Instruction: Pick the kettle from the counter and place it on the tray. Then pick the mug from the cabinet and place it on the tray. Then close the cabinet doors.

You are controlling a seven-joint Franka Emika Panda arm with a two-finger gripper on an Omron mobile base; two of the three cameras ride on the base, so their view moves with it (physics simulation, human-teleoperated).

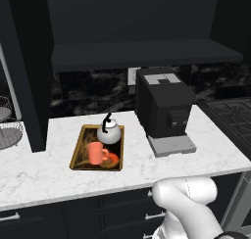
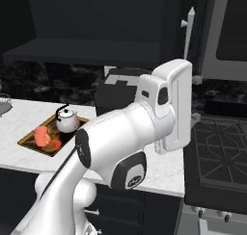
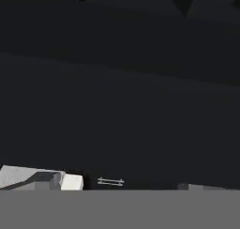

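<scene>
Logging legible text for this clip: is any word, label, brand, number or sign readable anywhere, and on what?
None readable.
The black machine has a small front panel, too blurred to show any characters.
The tray carries a pattern and an orange round mark, no lettering.

We counted one kettle (image 1: 109,132), one mug (image 1: 96,153), one tray (image 1: 78,154), one counter (image 1: 44,172), one large black boxy machine (image 1: 163,104), one stove (image 2: 219,147) at the right, two wire baskets (image 1: 9,134) at the left edge, several drawer pulls (image 1: 155,216) below.
</scene>
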